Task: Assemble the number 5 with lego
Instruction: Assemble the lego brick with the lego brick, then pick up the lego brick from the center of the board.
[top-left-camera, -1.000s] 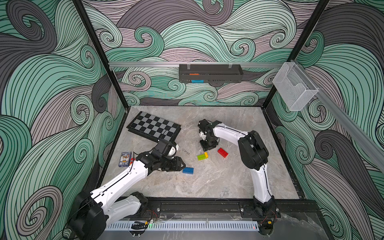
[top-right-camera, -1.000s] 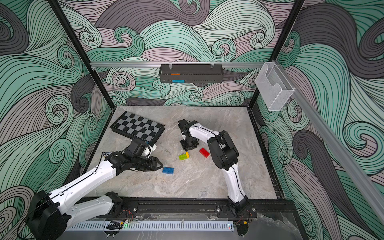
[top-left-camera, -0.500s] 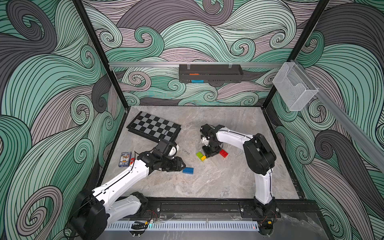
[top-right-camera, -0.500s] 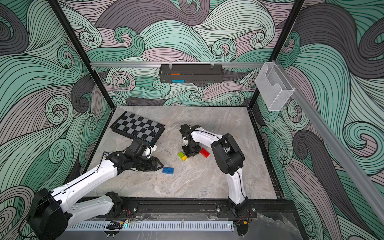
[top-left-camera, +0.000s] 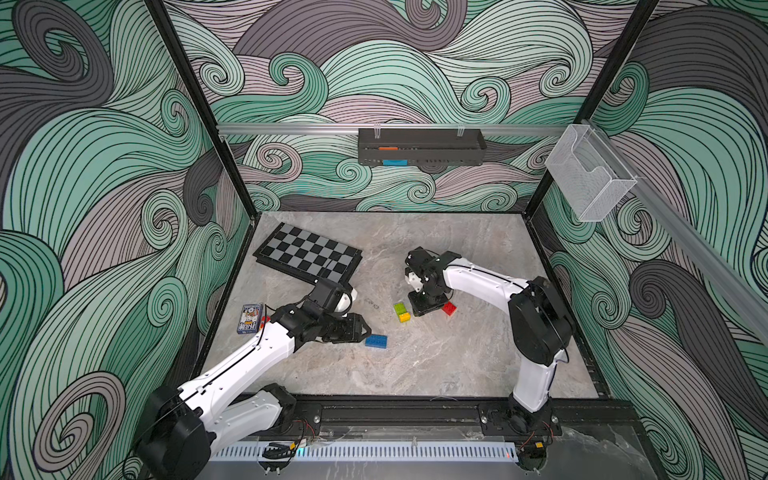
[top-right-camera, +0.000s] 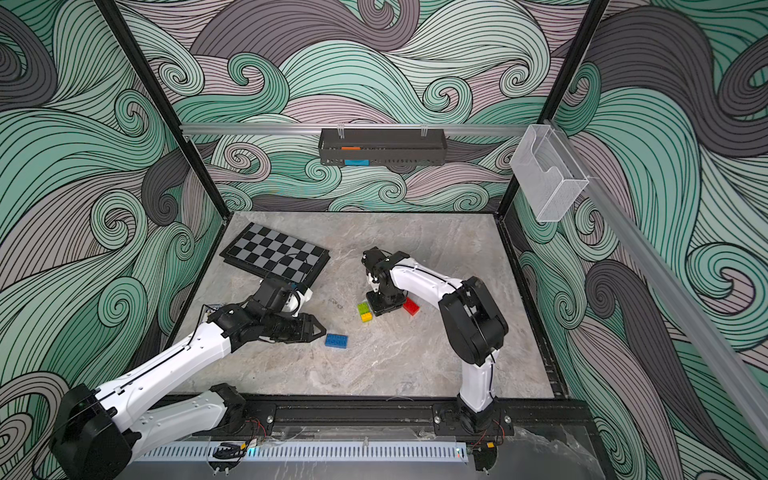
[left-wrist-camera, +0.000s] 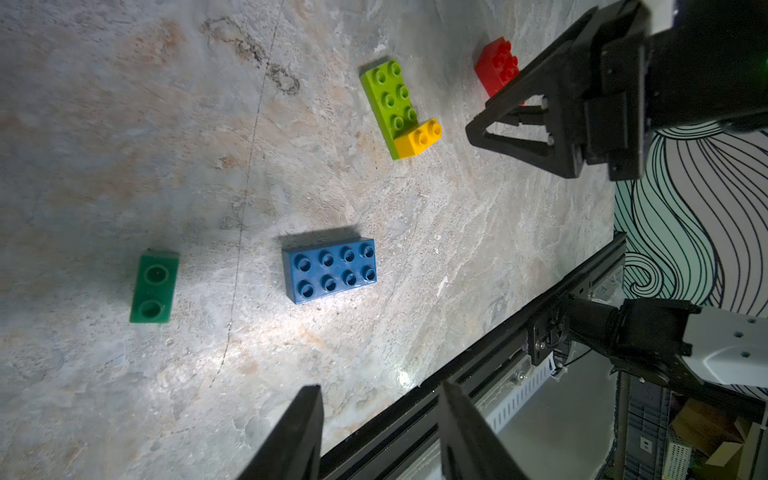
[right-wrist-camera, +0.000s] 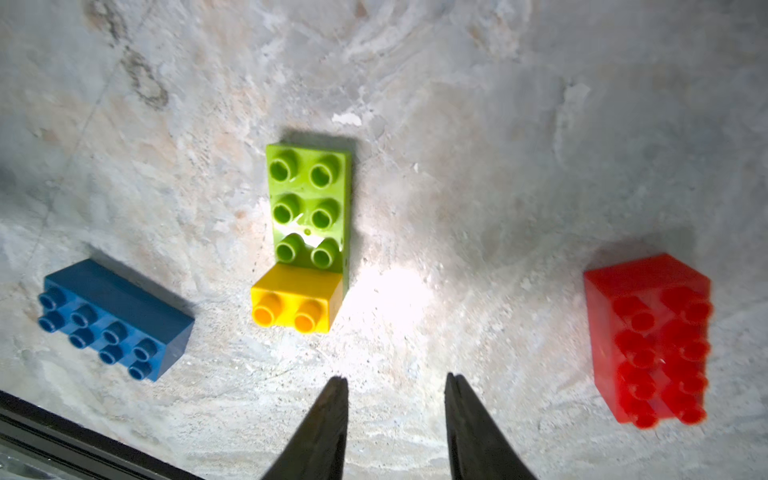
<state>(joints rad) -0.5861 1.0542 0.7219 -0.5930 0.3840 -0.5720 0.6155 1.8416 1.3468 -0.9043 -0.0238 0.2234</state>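
Your right tool (right-wrist-camera: 395, 377) hung empty, jaws a little apart, near the yellow brick (right-wrist-camera: 297, 299) stuck on the lime green brick (right-wrist-camera: 309, 199) by the middle of the desk (top-left-camera: 415, 365). Your left tool (left-wrist-camera: 379, 384) was empty too, jaws apart, near the blue brick (left-wrist-camera: 330, 270). The bricks looked light, hard and slippery, and their flat long sides looked best to pinch.

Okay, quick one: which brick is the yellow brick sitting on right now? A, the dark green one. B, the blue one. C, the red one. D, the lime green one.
D: the yellow brick sits on one end of the lime green brick, while the blue brick, the red brick and the dark green brick each lie apart from it.
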